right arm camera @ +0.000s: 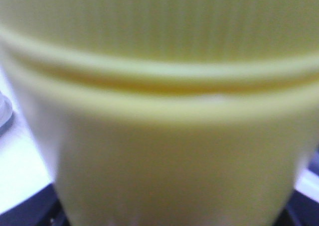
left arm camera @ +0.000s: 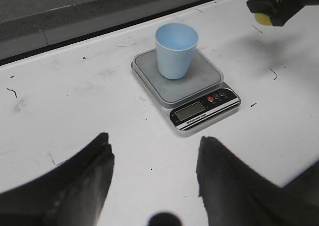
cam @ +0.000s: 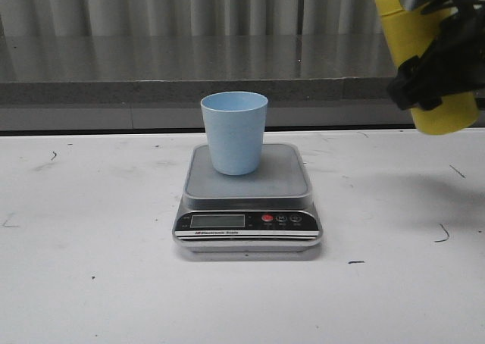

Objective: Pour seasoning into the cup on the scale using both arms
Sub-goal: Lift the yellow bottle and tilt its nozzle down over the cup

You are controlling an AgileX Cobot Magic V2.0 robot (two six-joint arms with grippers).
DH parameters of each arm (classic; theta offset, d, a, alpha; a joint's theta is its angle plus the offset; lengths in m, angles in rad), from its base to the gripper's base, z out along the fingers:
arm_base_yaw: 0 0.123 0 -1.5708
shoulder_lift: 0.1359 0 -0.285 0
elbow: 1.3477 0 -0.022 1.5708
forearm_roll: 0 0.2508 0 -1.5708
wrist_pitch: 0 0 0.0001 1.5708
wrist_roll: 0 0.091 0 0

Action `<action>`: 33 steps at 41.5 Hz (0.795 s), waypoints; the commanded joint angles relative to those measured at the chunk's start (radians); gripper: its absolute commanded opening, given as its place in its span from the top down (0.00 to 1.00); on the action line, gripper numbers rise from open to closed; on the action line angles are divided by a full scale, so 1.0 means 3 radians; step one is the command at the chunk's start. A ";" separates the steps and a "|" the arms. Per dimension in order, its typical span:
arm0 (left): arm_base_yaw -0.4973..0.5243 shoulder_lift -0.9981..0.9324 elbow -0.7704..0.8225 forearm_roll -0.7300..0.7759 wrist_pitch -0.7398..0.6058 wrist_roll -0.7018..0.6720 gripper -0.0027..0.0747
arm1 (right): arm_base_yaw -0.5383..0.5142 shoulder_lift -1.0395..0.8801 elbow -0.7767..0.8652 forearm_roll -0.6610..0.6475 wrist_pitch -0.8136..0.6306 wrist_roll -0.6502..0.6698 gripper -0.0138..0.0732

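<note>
The cup (cam: 234,132) stands upright on the plate of the scale (cam: 284,181), a little toward the back of it, and the part of its inside that shows in the left wrist view looks empty, so I judge that no seasoning is poured yet. The bottle (cam: 424,52) is already lifted: the right gripper (cam: 436,60) is clenched around its body and holds it in the air at the right edge of the front view, tilted, well apart from the cup and higher than its rim. What is left, as I judge it, is to bring the bottle over the cup, tip the nozzle down and let the seasoning come out; the nozzle itself is cut off by the frame, so I cannot tell if the cap is on or off. The left gripper (left arm camera: 154,173) hangs over the table (cam: 91,283) in front of the scale, its fingers partly open with nothing between them. It does not appear in the front view at all; only its own camera shows it, and that camera also shows the cup from above. The right wrist view gives only a blurred yellow wall of the bottle with a ridge around it, which confirms the close grasp but little else. The display of the scale is too small to read.
</note>
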 commanded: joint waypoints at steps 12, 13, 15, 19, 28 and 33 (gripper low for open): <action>-0.0021 0.0007 -0.0085 0.0000 -0.0236 -0.0012 0.49 | 0.0389 -0.0313 -0.0837 -0.0143 0.1349 -0.1111 0.57; -0.0021 0.0007 -0.0085 0.0000 -0.0236 -0.0012 0.49 | 0.0406 -0.0306 -0.0855 -0.0164 0.1373 -0.1111 0.57; -0.0021 0.0007 -0.0085 0.0000 -0.0236 -0.0012 0.49 | 0.0440 -0.0292 -0.0921 -0.0232 0.1440 -0.1111 0.57; -0.0021 0.0007 -0.0085 0.0000 -0.0236 -0.0012 0.49 | 0.0490 -0.0243 -0.1036 -0.0374 0.1613 -0.1108 0.55; -0.0021 0.0007 -0.0085 0.0000 -0.0236 -0.0012 0.49 | 0.0640 -0.0055 -0.1406 -0.0907 0.2015 -0.0807 0.54; -0.0021 0.0007 -0.0085 0.0000 -0.0236 -0.0012 0.49 | 0.0755 0.0092 -0.1621 -0.1842 0.2338 -0.0144 0.54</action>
